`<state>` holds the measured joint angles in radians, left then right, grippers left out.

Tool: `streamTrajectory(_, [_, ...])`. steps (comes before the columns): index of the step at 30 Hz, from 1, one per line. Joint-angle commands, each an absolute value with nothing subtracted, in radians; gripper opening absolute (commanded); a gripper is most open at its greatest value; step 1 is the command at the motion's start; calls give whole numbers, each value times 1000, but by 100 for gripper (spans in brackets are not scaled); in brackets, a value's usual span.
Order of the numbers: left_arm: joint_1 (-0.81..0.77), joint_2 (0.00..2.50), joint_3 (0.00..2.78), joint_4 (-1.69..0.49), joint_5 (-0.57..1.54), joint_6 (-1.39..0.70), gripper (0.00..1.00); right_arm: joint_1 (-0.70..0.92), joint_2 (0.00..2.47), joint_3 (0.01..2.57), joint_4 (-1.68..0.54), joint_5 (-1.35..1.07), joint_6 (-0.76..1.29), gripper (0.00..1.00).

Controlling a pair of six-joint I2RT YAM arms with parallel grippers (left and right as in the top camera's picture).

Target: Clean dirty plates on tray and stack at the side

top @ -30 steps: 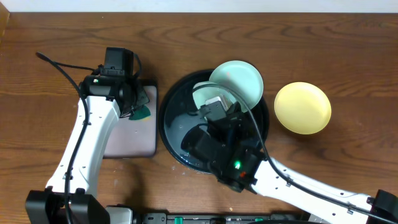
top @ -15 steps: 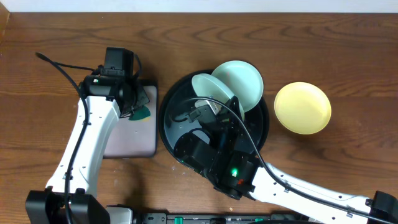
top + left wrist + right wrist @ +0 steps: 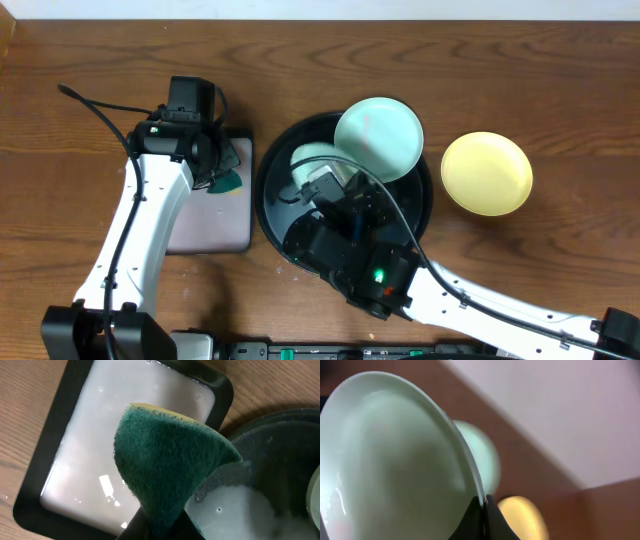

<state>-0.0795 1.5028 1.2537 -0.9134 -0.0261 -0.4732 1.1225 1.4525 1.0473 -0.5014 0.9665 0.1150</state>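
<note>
Right end effector point(image 3: 482, 508), fingers together on the lower rim of the held mint plate point(image 3: 395, 460), clamped tight with the edge pinched between them. Plate tilted steeply, almost on edge, hollow face wet and shiny, lifted over the round black tray point(image 3: 272, 215) directly beneath this end effector. Seen from overhead, just past the fingertips and slightly to their right: the second mint plate point(image 3: 380, 138), lying flat, propped on the tray's far rim, close beside the held one; touching or apart, cannot tell. Farther right of the same end effector, off the tray and just beside it, the yellow plate point(image 3: 487, 173) resting hollow side up on the desk point(image 3: 520, 70).

Left end effector point(image 3: 160, 527), closed on the green sponge point(image 3: 170, 460), gripping its lower corner, sponge standing up ahead of the fingers with a thin yellow edge on top. Below and beyond this end effector, the grey rectangular tray point(image 3: 85, 455) with a wet, milky floor and a black rim. To its right, just beside that rim, the round black tray's edge.
</note>
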Motion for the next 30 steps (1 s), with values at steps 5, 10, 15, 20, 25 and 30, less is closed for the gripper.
streamTrajectory(5, [-77, 1498, 1266, -916, -38, -464, 8, 910, 1383, 1067, -516, 316, 374, 1])
streamTrajectory(10, [-77, 1498, 1266, -915, -38, -464, 7, 691, 1288, 1067, -520, 41, 392, 1])
streamTrajectory(15, [-77, 1498, 1266, -915, -38, -464, 7, 442, 1213, 1067, -574, -87, 413, 1])
streamTrajectory(20, [-77, 1498, 1266, -915, -38, -464, 7, 176, 1191, 1067, -672, -88, 412, 1])
streamTrajectory(25, [-77, 1498, 1266, -915, -38, -464, 8, -49, 1217, 1065, -753, -79, 399, 1])
streamTrajectory(30, [-77, 1498, 1266, -910, -38, -464, 7, -205, 1295, 1058, -755, -35, 369, 1])
